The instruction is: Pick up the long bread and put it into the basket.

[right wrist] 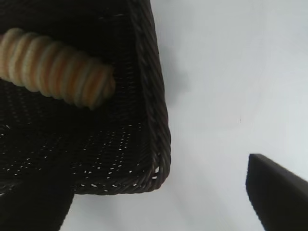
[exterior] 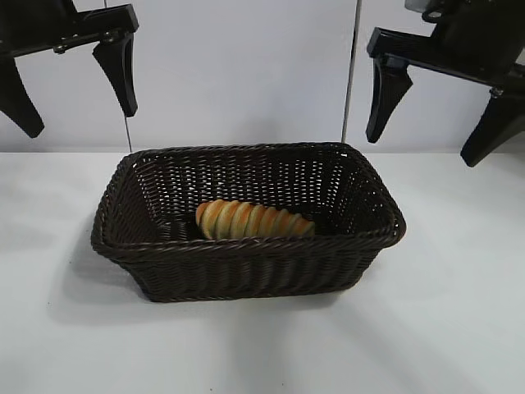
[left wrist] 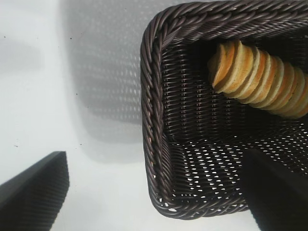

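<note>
Left gripper point(exterior: 70, 86) hung high above the table's far-left side, fingers spread wide, holding nothing. Below and between the arms, the wicker basket point(exterior: 246, 258) sat mid-table, and the long bread point(exterior: 254, 220) lay on its side inside it, on the floor. Right gripper point(exterior: 439, 115) was raised at the far right, jaws wide apart too, empty. Judged: placing looked done, release step finished. Next move likely only called for both arms to pull clear and park; no further grasp needed.
</note>
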### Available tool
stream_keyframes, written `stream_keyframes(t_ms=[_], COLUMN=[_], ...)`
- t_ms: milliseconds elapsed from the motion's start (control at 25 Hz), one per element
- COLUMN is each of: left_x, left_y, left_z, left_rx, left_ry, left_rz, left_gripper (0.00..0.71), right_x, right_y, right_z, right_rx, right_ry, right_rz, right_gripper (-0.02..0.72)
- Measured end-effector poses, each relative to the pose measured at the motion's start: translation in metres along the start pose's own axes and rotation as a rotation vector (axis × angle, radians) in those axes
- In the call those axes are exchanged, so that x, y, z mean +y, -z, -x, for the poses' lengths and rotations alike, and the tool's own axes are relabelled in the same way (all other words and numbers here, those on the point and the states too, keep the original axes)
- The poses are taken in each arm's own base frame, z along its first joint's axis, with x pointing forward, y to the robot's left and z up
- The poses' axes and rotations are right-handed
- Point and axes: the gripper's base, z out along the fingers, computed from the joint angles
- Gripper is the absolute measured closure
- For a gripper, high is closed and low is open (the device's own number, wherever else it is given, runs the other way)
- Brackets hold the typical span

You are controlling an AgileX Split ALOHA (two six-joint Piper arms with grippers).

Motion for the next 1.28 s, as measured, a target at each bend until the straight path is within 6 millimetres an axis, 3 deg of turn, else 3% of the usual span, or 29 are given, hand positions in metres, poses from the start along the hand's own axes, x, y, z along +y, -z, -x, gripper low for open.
stream_keyframes(t_ms=[1280], left_x=[0.0000], left_y=[0.0000], left_z=[0.0000], left_rx=[0.000], left_ry=[0.000], left_rz=[0.000], left_gripper=[0.016], right_x=[0.0090], right_y=[0.0006], right_z=[0.0045], right_rx=[-0.047], right_ry=[-0.060], right_rz=[0.101], right_gripper=[0.008])
